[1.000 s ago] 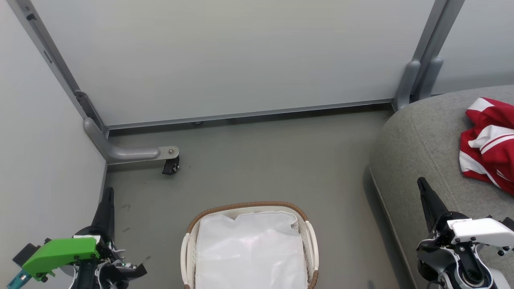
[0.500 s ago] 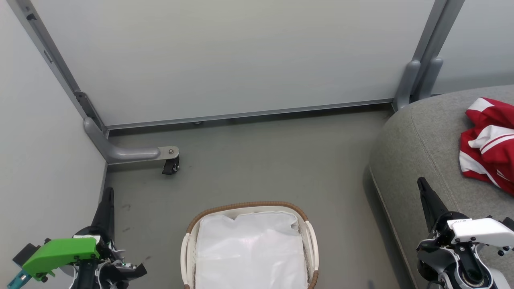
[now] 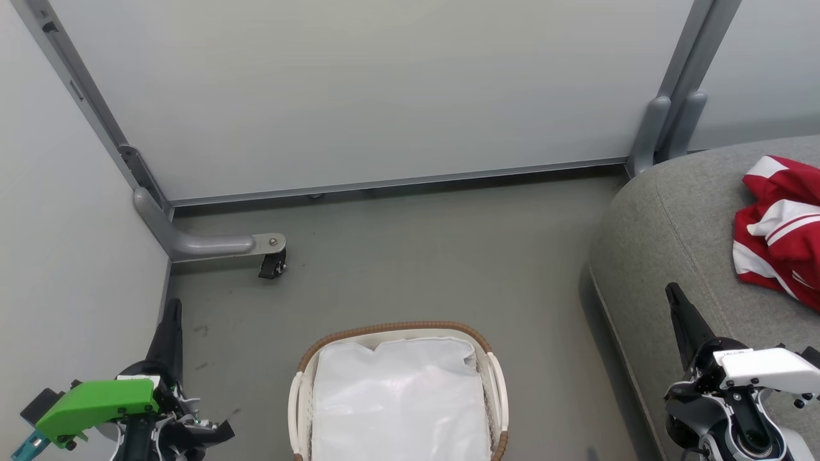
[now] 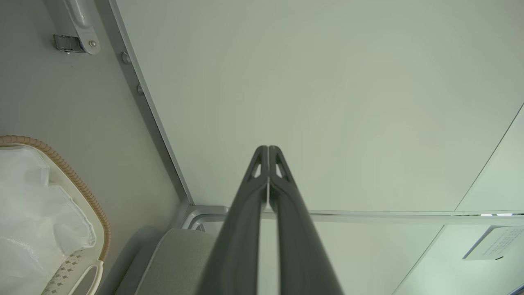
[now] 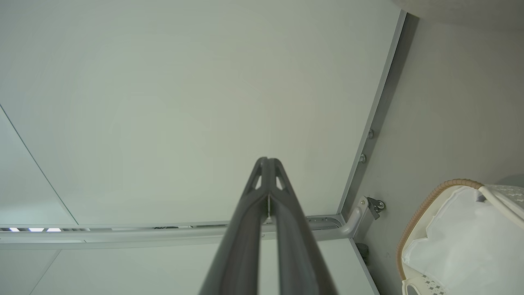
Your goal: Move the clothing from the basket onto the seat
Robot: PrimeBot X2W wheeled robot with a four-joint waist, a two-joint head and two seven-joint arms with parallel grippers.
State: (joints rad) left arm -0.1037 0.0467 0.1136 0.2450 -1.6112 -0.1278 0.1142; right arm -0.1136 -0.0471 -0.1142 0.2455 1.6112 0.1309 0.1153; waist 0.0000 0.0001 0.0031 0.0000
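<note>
The red and white clothing (image 3: 778, 227) lies crumpled on the grey seat (image 3: 666, 211) at the right edge of the head view. The white basket (image 3: 493, 378) with a brown rim stands on the floor at bottom centre, and only its white liner (image 3: 397, 397) shows inside. My left gripper (image 3: 172, 308) is shut at lower left, near the wall. Over the seat's front edge, my right gripper (image 3: 672, 291) is shut and holds nothing. The left wrist view catches the basket (image 4: 82, 192) at the left, under shut fingers (image 4: 268, 148). The right wrist view has the basket (image 5: 425, 205) at lower right.
Pale partition panels (image 3: 359, 96) on grey metal frames close off the back and left. A grey support foot with a black caster (image 3: 272, 264) juts onto the floor at the left. Grey floor (image 3: 435, 256) lies between the basket, the panels and the seat.
</note>
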